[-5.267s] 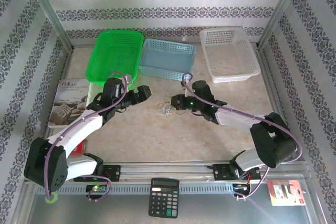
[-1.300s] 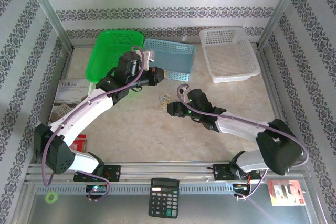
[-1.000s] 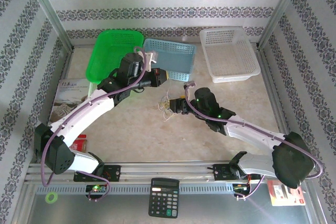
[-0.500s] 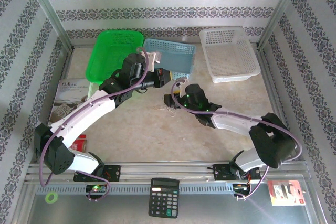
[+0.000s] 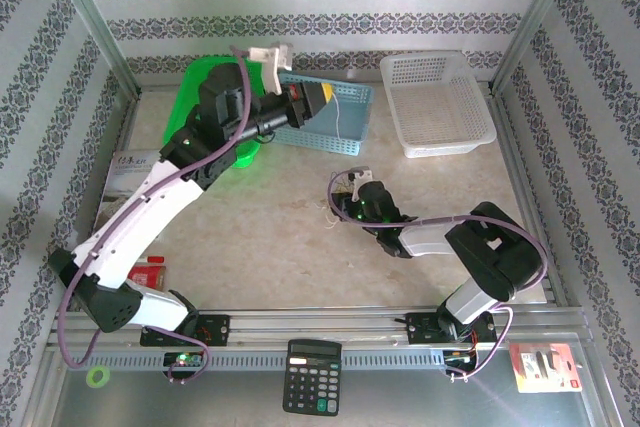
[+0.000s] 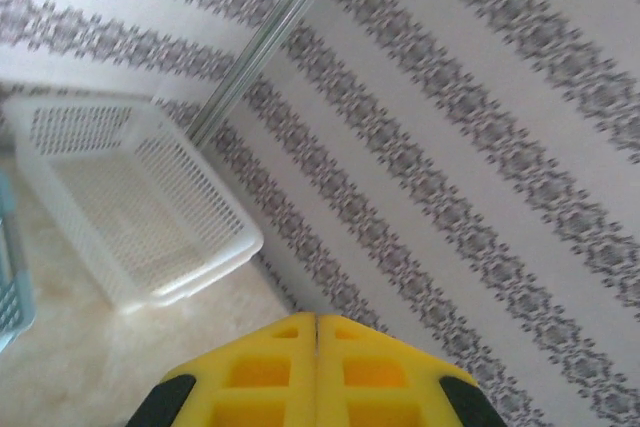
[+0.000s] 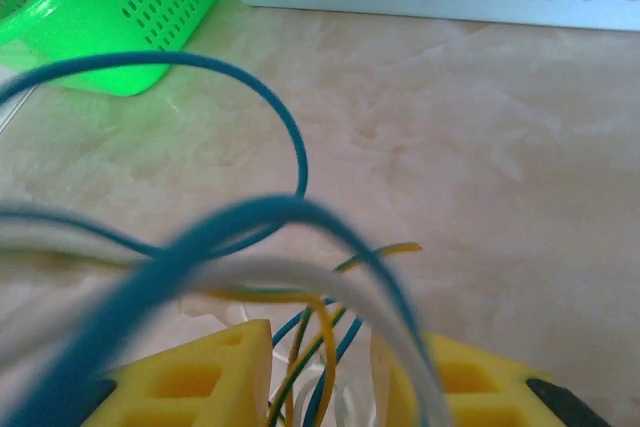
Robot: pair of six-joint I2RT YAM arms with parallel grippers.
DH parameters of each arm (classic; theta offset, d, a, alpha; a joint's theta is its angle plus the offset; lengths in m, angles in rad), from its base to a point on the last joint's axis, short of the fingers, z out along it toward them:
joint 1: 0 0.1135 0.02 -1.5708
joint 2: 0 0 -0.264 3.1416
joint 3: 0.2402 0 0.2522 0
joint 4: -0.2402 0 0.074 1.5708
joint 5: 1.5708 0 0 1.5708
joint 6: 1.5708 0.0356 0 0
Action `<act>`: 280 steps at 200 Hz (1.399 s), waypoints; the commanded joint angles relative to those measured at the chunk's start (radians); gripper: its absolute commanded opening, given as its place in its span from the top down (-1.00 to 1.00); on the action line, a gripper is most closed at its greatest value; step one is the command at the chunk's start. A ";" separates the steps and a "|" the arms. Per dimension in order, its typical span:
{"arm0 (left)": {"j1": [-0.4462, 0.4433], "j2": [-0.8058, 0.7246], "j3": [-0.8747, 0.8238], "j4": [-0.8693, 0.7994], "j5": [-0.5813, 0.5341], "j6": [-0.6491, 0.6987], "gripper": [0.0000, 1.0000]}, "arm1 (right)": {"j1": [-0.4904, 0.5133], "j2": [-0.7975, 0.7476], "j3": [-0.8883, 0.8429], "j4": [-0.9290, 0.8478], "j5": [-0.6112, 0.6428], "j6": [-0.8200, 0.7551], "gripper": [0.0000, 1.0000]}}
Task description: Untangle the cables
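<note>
Progress: early to middle, by judgement. Cables [image 7: 260, 212]: the main clump of blue, yellow-orange and whitish loops lies on the table [image 5: 270, 247] near its centre. The loops are knotted together at the tip of the right gripper [image 5: 343, 211].

Right gripper: fingers [image 7: 190, 387] stand apart. Several strands run through the gap, none visibly pinched.

Left gripper [image 5: 322, 97]: high above the blue basket [image 5: 352, 137], fingers [image 6: 270, 372] pressed together. A pale strand [image 5: 340, 122] hangs from its tip, apparently one wire clear of the clump.

Left to do, as judged: set that wire down apart, then separate every loop in the clump.

Room: open tabletop lies toward the near rail and to the left of the clump. The green basket [image 5: 195, 87], blue basket and white basket [image 5: 486, 133] line the far edge. The hanging strand is close to the blue basket's front wall and could catch in its holes. A book [image 5: 125, 182] lies at the left edge, well apart. Frame posts and patterned walls close in on both sides.
</note>
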 commanded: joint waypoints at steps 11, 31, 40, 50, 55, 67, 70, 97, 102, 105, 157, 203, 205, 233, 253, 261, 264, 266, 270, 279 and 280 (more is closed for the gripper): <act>-0.007 0.028 0.127 -0.022 -0.007 0.048 1.00 | -0.006 0.033 -0.045 0.107 0.030 0.051 0.30; -0.003 0.038 0.176 -0.036 -0.018 0.066 1.00 | -0.006 0.047 -0.061 0.127 0.035 0.063 0.24; 0.000 0.041 0.194 -0.041 -0.021 0.074 1.00 | -0.007 0.053 -0.067 0.136 0.036 0.067 0.24; 0.002 0.044 0.211 -0.050 -0.026 0.083 1.00 | -0.007 0.059 -0.072 0.145 0.035 0.074 0.24; 0.003 0.046 0.216 -0.052 -0.030 0.088 1.00 | -0.008 0.062 -0.074 0.148 0.035 0.075 0.24; 0.008 0.045 0.234 -0.060 -0.037 0.099 1.00 | -0.007 0.069 -0.079 0.155 0.035 0.079 0.25; 0.010 0.046 0.241 -0.063 -0.038 0.100 1.00 | -0.008 0.071 -0.081 0.156 0.035 0.081 0.25; 0.022 0.052 0.293 -0.083 -0.049 0.122 1.00 | -0.011 0.082 -0.090 0.165 0.034 0.086 0.32; 0.025 0.054 0.304 -0.087 -0.049 0.126 1.00 | -0.013 0.085 -0.091 0.169 0.034 0.087 0.32; 0.026 0.056 0.311 -0.090 -0.049 0.129 1.00 | -0.012 0.086 -0.093 0.170 0.034 0.088 0.33; 0.060 0.096 0.463 -0.167 -0.089 0.200 1.00 | -0.023 0.105 -0.125 0.205 0.032 0.106 0.33; 0.133 0.129 0.550 -0.185 -0.090 0.201 1.00 | -0.027 0.115 -0.141 0.222 0.031 0.113 0.33; 0.136 0.130 0.552 -0.185 -0.088 0.201 1.00 | -0.027 0.116 -0.142 0.223 0.031 0.114 0.32; 0.183 0.149 0.573 -0.187 -0.084 0.190 1.00 | -0.030 0.121 -0.144 0.228 0.023 0.116 0.32; 0.221 0.158 0.573 -0.170 -0.085 0.170 1.00 | -0.031 0.124 -0.146 0.230 0.022 0.116 0.30; 0.237 0.160 0.573 -0.155 -0.086 0.158 1.00 | -0.033 0.127 -0.146 0.231 0.020 0.118 0.26; 0.242 0.161 0.575 -0.150 -0.084 0.155 1.00 | -0.033 0.129 -0.146 0.232 0.019 0.119 0.26; 0.245 0.162 0.576 -0.147 -0.085 0.152 1.00 | -0.033 0.129 -0.146 0.233 0.020 0.119 0.25; 0.252 0.165 0.582 -0.142 -0.083 0.146 1.00 | -0.033 0.130 -0.146 0.234 0.021 0.120 0.24; 0.262 0.178 0.610 -0.139 -0.079 0.141 1.00 | -0.033 0.131 -0.146 0.237 0.022 0.122 0.23; 0.264 0.179 0.614 -0.139 -0.080 0.140 1.00 | -0.033 0.131 -0.146 0.237 0.021 0.121 0.22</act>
